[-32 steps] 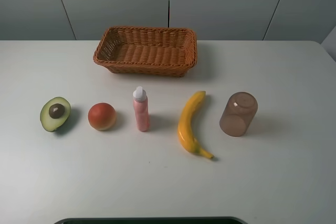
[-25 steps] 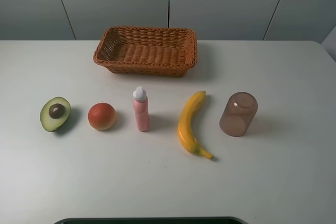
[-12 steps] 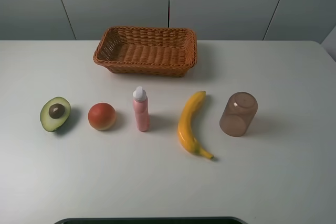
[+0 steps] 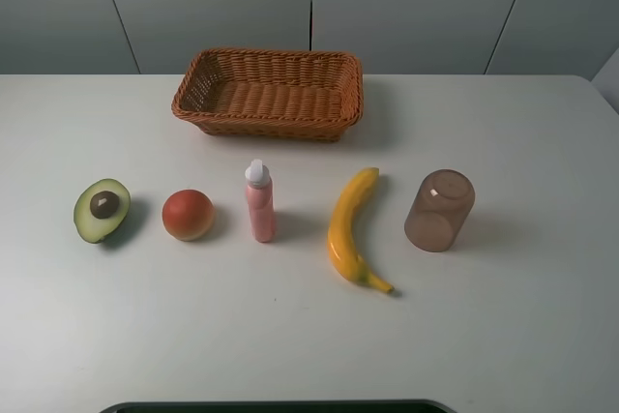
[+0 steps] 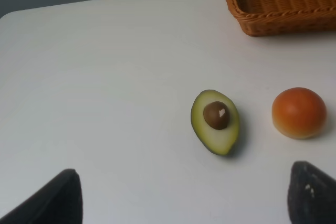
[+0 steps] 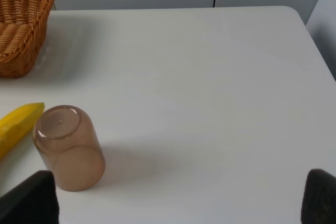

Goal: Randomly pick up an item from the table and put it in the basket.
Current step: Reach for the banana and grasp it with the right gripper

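The long curved yellow banana (image 4: pixel 346 224) lies flat on the large white tabletop (image 4: pixel 522 336), about midway between the left and right edges, stem tip toward the near edge. It sits between the pink bottle with a white cap (image 4: pixel 260 205) and the translucent brown cup (image 4: pixel 439 212) (touching neither). The rectangular orange-brown wicker basket (image 4: pixel 266 125) sits by the far edge. The left arm's jaws are spread wide, gripping nothing, facing the halved avocado (image 5: pixel 214 120). The right arm's jaws are equally wide and bare, with the cup just ahead.
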